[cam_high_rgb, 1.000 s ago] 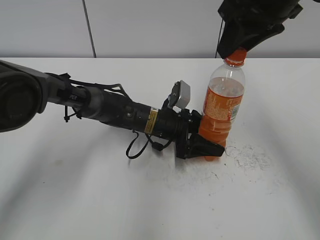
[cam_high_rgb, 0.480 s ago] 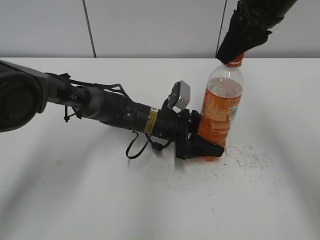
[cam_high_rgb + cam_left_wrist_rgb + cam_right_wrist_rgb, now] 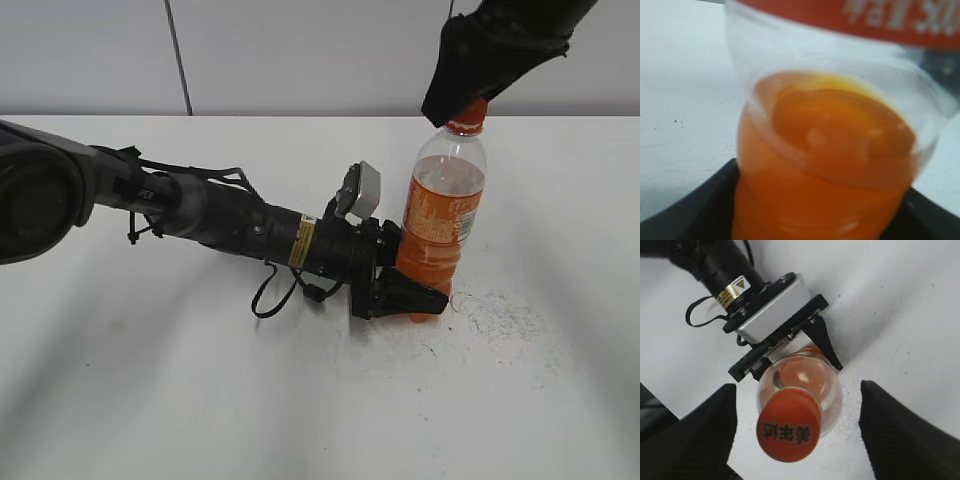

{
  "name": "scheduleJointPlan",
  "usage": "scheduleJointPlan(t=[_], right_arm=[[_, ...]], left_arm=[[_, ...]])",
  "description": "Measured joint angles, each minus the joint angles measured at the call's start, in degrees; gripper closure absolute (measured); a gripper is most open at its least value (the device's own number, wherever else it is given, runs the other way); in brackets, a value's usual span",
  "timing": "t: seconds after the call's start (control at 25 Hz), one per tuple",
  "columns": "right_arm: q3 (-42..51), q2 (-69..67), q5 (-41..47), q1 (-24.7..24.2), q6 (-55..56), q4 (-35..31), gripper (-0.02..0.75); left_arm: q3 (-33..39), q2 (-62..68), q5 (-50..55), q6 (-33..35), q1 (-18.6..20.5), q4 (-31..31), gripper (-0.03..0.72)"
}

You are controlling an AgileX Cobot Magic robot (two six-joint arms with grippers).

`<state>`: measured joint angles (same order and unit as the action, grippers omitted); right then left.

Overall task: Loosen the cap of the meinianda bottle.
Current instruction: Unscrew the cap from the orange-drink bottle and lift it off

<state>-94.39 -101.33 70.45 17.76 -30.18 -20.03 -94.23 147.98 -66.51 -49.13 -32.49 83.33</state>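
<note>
The meinianda bottle [image 3: 440, 215] stands upright on the white table, holding orange liquid, with an orange label round its middle. My left gripper [image 3: 405, 295] lies low along the table and is shut on the bottle's base, which fills the left wrist view [image 3: 830, 165]. The orange cap [image 3: 788, 426] shows from above in the right wrist view, with dark characters on top. My right gripper [image 3: 797, 435] is open above it, one black finger on each side, neither touching. In the exterior view that gripper [image 3: 470, 75] covers only the top edge of the cap [image 3: 470, 115].
The left arm [image 3: 200, 215] stretches across the table from the left edge, with a loose black cable loop [image 3: 270, 295] under it. Dark scuff marks [image 3: 505, 315] lie on the table right of the bottle. A grey wall stands behind the table.
My right gripper has opened wider around the cap. The bottle top has moved slightly left. The left arm has not moved.
</note>
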Motion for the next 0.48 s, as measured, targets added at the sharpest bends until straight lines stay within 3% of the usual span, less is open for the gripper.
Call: scheduleJointPlan(t=[0.2,0.48], right_arm=[[0.0,0.0,-0.1,0.0,21.7,3.9,0.216],[0.0,0.0,-0.1,0.0,24.9,2.7,0.407]], left_arm=[[0.0,0.0,0.0,0.0,0.0,0.0,0.138],[0.0,0.0,0.1,-0.1,0.0,0.0,0.138]])
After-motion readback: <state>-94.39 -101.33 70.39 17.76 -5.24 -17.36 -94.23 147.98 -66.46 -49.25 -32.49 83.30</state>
